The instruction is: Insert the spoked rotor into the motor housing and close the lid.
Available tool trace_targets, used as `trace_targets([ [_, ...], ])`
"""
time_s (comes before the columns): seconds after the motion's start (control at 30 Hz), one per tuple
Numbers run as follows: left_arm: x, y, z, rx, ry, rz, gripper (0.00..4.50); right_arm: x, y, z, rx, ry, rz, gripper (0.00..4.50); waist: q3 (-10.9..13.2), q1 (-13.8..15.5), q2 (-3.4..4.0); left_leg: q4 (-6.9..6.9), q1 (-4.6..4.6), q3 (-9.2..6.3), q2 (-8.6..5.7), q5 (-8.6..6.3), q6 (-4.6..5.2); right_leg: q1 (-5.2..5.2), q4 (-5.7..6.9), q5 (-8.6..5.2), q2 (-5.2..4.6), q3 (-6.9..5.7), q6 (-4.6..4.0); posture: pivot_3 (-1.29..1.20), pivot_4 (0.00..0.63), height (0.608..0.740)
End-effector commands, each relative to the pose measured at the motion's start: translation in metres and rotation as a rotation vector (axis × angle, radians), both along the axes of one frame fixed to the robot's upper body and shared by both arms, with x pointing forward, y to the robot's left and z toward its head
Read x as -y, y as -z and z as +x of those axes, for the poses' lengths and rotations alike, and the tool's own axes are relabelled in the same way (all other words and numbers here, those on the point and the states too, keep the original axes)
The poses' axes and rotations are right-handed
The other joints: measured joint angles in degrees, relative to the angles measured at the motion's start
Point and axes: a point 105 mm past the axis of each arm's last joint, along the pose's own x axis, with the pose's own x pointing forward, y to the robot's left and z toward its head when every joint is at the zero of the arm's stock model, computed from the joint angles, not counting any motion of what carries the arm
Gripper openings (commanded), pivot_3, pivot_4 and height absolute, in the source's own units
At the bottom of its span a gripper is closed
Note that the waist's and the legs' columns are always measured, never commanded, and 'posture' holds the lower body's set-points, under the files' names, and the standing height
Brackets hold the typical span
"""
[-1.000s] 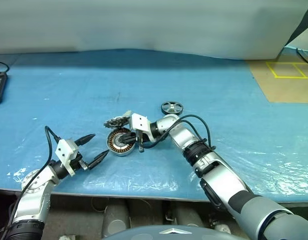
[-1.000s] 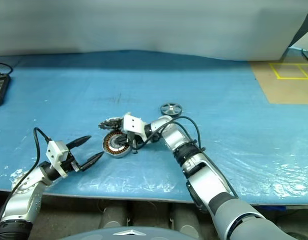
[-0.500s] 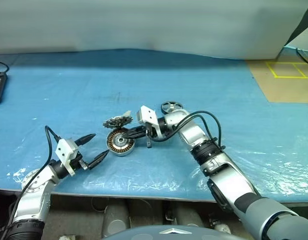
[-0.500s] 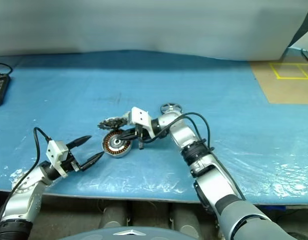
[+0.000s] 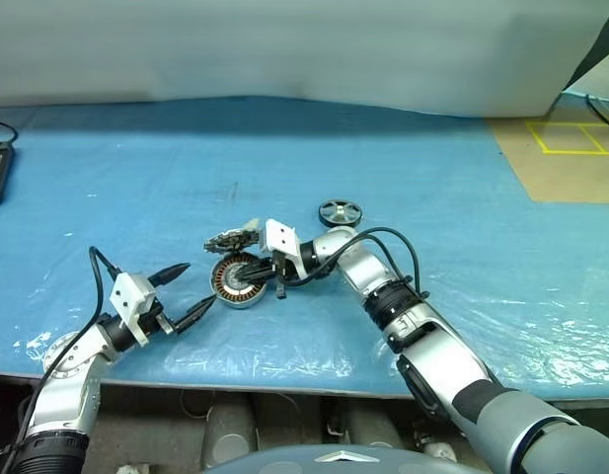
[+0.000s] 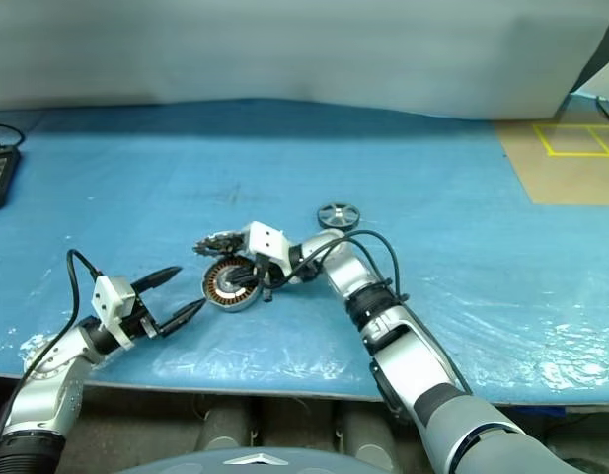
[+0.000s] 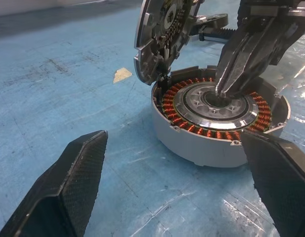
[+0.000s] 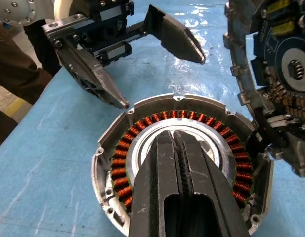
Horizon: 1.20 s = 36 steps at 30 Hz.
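Overhead, blue table (image 5: 462, 197), grey backdrop (image 5: 284, 49), left tool (image 5: 183, 292) apart, right tool (image 5: 253, 269) together.

This looks like a robotics lab or test workshop — not a home. The worktop (image 5: 136, 188) is a long bench under a blue sheet and crinkled clear plastic film (image 5: 541, 336), backed by a plain pale wall (image 5: 284, 49). On it lies an opened electric motor (image 5: 237, 279) with copper windings, and a loose spoked wheel (image 5: 340, 211) just beyond it. Yellow tape lines (image 5: 570, 138) mark out squares on a brown part of the worktop to the right — a marked test area.
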Motion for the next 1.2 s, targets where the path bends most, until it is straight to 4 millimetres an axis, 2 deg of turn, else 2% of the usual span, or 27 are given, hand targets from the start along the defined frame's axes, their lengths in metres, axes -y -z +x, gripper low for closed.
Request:
trace_targets([
  [0.03,-0.003,-0.003,-0.003,0.020,-0.007,-0.009,4.50,-0.009,-0.012,0.001,0.047,-0.021,0.032,0.02,0.0,0.0,0.00,0.00,0.00,0.00,0.00,0.00,0.00,0.00,0.00,0.00,0.00,0.00,0.00,0.00,0.150,0.740],
  [0.23,-0.003,-0.002,-0.002,0.018,-0.014,-0.011,4.50,-0.009,-0.010,0.005,0.073,-0.019,0.006,0.02,0.0,0.0,0.00,0.01,0.00,0.00,0.00,0.00,0.00,0.00,0.01,0.00,0.00,0.00,0.00,0.00,0.150,0.740],
  [0.4,-0.003,-0.002,-0.003,0.018,-0.016,-0.012,4.50,-0.006,0.006,0.011,0.100,0.018,-0.092,0.02,0.0,0.0,0.00,0.00,0.00,0.01,0.00,0.00,0.00,0.00,0.01,0.00,0.00,0.00,0.00,0.00,0.150,0.740],
  [0.67,-0.003,-0.002,-0.003,0.015,-0.019,-0.011,4.50,-0.003,0.012,0.001,0.096,-0.028,-0.103,0.02,0.0,0.0,0.00,0.01,0.04,0.02,0.00,0.00,0.00,0.01,0.03,0.00,0.00,0.01,0.00,0.00,0.150,0.740],
  [0.77,-0.003,-0.002,-0.003,0.015,-0.018,-0.012,4.50,-0.002,0.004,0.000,0.091,-0.029,-0.060,0.02,0.0,0.0,0.00,0.01,0.04,0.03,0.00,0.00,0.00,0.01,0.03,0.00,0.00,0.02,0.00,0.00,0.150,0.740],
  [0.97,-0.002,-0.004,-0.003,0.018,-0.009,-0.020,4.50,0.009,-0.027,-0.007,0.027,-0.038,0.075,0.02,0.0,0.1,0.00,0.01,0.00,0.02,0.00,0.00,0.00,0.00,0.03,0.00,0.00,0.01,0.00,0.00,0.150,0.740],
  [1.1,0.001,-0.008,-0.005,0.019,0.011,-0.047,4.50,0.028,-0.038,-0.005,0.018,0.013,0.093,0.02,0.0,0.2,-0.01,0.01,0.03,0.02,0.00,0.00,0.00,0.01,0.03,0.00,0.00,0.02,0.00,0.00,0.150,0.740],
  [1.2,0.001,-0.010,-0.005,0.021,0.014,-0.050,4.50,0.054,-0.043,0.000,0.025,0.076,0.067,0.02,0.0,0.3,-0.01,0.01,0.03,0.02,-0.02,0.00,0.00,0.01,0.02,0.00,0.00,0.02,0.00,0.00,0.150,0.740],
])
